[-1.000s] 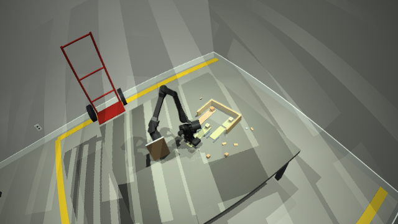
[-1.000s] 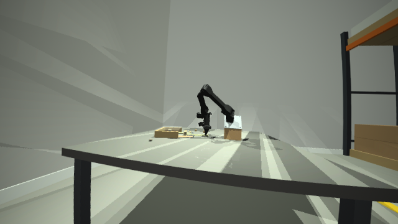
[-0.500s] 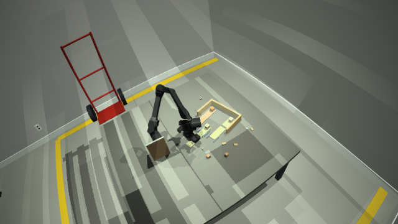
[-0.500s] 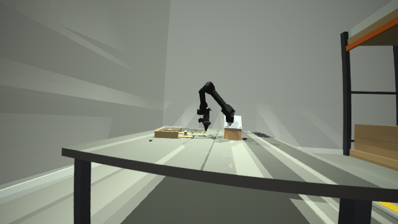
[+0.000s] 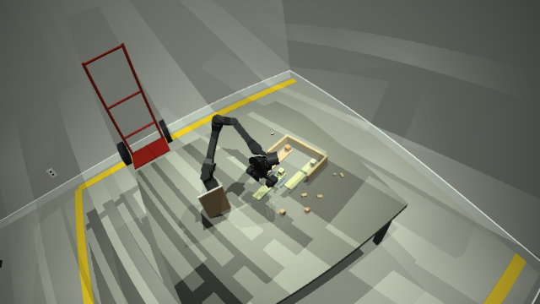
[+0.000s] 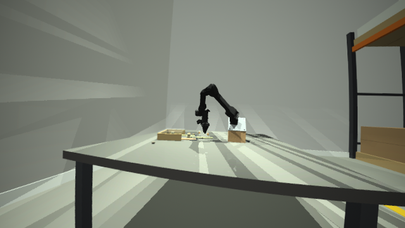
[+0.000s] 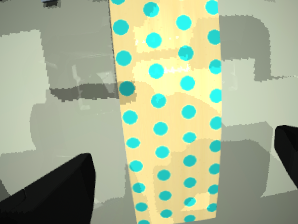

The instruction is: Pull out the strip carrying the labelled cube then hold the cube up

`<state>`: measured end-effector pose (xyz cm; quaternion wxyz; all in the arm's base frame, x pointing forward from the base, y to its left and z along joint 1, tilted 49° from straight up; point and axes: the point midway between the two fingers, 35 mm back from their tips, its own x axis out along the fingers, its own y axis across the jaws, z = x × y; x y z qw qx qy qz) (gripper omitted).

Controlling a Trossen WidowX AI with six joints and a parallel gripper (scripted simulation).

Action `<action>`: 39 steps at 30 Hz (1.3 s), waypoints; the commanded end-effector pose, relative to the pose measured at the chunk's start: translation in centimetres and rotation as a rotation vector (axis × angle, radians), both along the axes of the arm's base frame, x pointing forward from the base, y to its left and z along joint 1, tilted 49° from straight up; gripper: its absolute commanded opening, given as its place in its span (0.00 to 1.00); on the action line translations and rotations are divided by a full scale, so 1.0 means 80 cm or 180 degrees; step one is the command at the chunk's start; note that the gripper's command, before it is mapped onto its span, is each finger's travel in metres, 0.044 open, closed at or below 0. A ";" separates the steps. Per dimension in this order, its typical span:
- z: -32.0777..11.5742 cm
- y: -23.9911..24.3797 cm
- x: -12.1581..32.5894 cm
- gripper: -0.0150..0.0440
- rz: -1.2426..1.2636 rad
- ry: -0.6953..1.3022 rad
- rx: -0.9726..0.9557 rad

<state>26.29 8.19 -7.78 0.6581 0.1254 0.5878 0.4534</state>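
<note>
My gripper (image 6: 205, 131) (image 7: 188, 151) is open and empty, low above a pale yellow strip with cyan dots (image 5: 261, 193) (image 7: 170, 115). In the wrist view the strip runs between the spread fingers, touching neither. In the top view the arm hides part of it. A pale cube (image 5: 281, 171) sits just beyond the gripper. A plain yellow-green strip (image 5: 294, 181) lies to the right, with another pale cube (image 5: 312, 161) at its far end. An orange strip (image 5: 283, 154) carries an orange cube (image 5: 288, 148). No label is readable on any cube.
A low wooden frame (image 5: 307, 146) (image 6: 169, 136) surrounds the far strip ends. Thin bluish rods (image 5: 281, 182) lie between the strips. Orange blocks (image 5: 283, 211) (image 5: 307, 209) and small tan blocks (image 5: 320, 196) (image 5: 304, 195) lie to the right. The arm's wooden base block (image 5: 215, 203) (image 6: 236, 137) stands to the left.
</note>
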 end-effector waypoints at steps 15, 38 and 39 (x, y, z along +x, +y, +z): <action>0.025 0.016 0.070 1.00 -0.0007 -0.0003 0.0010; 0.057 0.040 0.154 1.00 -0.0007 -0.0013 0.0014; 0.059 0.041 0.158 1.00 -0.0007 -0.0013 0.0014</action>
